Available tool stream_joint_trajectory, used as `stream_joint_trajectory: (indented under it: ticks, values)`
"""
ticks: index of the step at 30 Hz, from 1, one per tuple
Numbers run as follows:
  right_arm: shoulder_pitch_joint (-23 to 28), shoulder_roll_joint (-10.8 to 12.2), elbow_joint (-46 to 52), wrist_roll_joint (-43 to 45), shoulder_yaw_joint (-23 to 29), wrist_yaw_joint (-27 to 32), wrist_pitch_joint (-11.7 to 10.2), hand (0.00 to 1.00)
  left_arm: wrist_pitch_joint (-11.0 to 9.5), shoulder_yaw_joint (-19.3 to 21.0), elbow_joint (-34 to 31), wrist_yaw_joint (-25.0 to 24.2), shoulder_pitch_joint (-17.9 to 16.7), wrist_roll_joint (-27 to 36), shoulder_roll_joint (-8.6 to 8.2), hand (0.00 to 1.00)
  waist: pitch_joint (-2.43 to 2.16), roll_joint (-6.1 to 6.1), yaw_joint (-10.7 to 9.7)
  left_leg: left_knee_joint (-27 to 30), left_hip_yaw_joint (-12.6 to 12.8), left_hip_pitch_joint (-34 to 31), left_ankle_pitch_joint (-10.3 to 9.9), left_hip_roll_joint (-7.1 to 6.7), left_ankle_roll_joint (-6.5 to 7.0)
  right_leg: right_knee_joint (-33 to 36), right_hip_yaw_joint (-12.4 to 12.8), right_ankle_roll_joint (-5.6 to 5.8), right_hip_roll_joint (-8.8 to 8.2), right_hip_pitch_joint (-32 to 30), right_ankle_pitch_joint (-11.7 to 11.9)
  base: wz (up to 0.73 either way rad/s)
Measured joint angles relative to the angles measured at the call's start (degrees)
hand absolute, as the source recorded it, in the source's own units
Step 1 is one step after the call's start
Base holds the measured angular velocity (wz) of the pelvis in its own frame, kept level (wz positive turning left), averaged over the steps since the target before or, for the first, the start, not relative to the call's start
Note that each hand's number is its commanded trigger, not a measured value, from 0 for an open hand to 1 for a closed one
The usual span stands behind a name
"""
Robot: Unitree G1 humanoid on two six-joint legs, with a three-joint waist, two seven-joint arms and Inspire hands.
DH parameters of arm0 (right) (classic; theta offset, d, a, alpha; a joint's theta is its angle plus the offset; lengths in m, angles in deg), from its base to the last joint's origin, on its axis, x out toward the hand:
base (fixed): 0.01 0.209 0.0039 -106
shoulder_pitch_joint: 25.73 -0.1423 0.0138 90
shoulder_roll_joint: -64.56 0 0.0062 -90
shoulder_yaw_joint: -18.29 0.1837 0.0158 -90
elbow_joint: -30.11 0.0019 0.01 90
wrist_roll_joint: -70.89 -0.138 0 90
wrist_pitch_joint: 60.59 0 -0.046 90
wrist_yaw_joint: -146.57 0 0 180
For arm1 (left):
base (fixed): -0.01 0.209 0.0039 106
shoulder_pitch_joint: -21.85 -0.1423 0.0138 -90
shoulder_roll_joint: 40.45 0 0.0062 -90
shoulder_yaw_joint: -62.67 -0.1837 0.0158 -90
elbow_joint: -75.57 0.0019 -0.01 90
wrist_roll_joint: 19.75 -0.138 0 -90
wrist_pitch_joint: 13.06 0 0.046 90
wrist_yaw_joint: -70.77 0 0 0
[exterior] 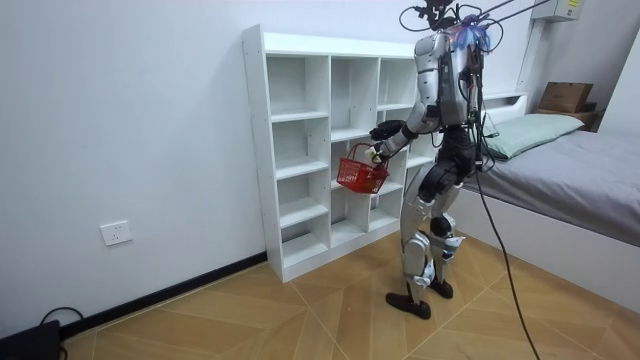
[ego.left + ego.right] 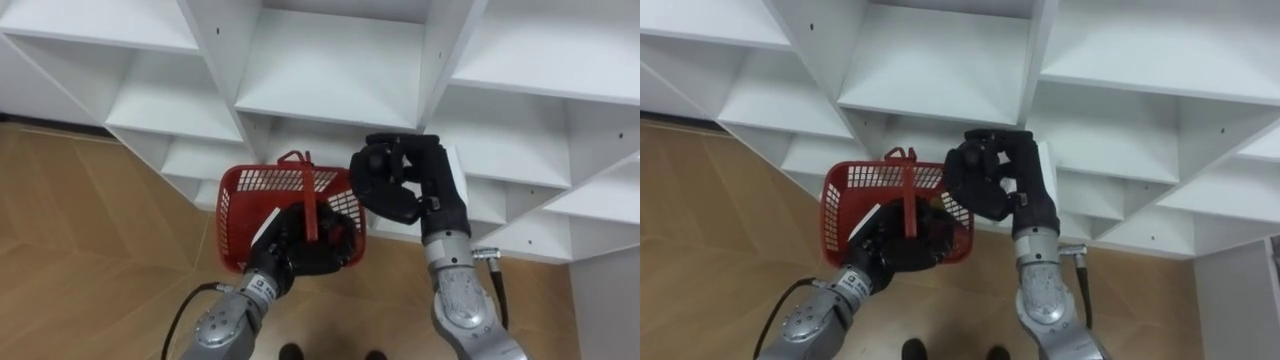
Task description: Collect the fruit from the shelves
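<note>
Left hand [image 2: 298, 248] clamped on the upright handle [image 2: 310, 205] of the red basket [image 2: 262, 195], fingers wrapped round it, basket held out before the front edges of the closet [image 2: 330, 70] shelves at mid height. Right hand [image 2: 392, 185] raised just beside the basket's right rim, fingers curled inward, palm toward the head. Whether anything sits inside that curl cannot be made out. Basket interior mostly covered by the left hand; contents unreadable. Both forearms reaching forward, the left sloping down, the right about level.

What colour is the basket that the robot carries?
The basket is red, with mesh walls; clearest in the left eye view.
</note>
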Motion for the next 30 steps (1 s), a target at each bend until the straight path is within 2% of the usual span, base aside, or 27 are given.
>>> stream_joint_trajectory:
  ticks: [9,19,30]
  values:
    - [0.38,-0.12,0.10,0.02,0.42,-0.14,0.00,1.00,0.00,0.04,-0.03,0.00,0.00,-0.01,0.00,1.00,-0.03,-0.07,-1.01,-0.04,0.17,0.08,0.00,-0.06,-0.01,-0.02,0.20,-0.01,0.07,0.00,0.01,0.00]
    - [4.48,-0.41,0.11,0.01,0.17,-2.92,0.03,1.00,0.00,-0.40,-0.77,-0.04,-0.18,1.15,0.29,1.00,-0.07,-0.41,-1.02,-0.13,1.19,0.58,-0.01,0.05,0.00,-0.03,1.08,0.05,0.19,0.11,0.09,-0.04]
    - [4.76,-0.49,0.10,0.00,0.35,-5.99,0.38,1.00,0.01,-0.42,-3.64,-2.34,-1.34,2.80,0.66,1.00,-0.08,-0.39,-0.83,-0.12,1.05,0.55,-0.04,0.34,-0.05,-0.07,1.14,-0.02,0.37,0.10,0.13,0.00]
